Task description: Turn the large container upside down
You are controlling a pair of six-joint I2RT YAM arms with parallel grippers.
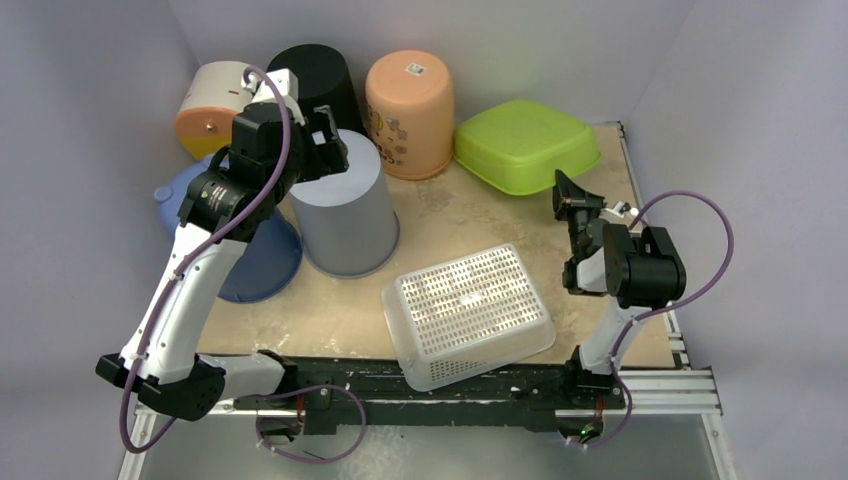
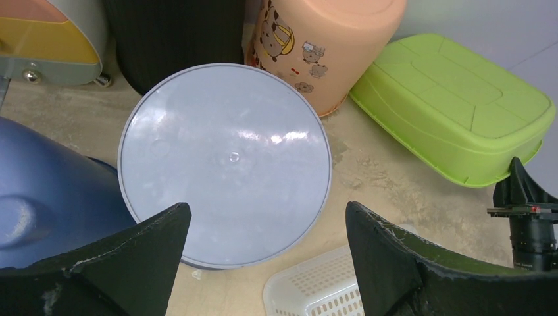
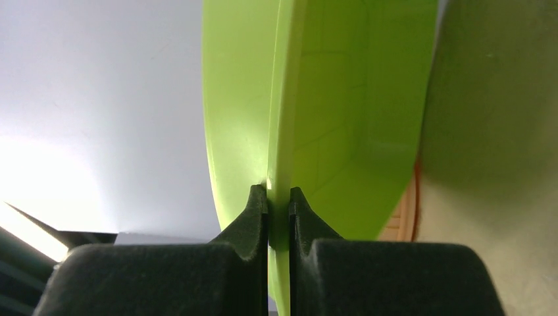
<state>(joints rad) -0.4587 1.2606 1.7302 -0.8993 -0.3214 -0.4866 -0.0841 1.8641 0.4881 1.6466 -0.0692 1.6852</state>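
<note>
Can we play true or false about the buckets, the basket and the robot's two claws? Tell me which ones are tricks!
1. The right gripper is pinching the rim of the green tub. True.
2. The left gripper is squeezing the grey bucket. False: its jaws are wide open above the bucket's flat bottom and hold nothing.
3. The white basket lies bottom up near the arms. True.
4. The peach bucket is plain, with no pictures. False: it has little cartoon animals on its side.
</note>
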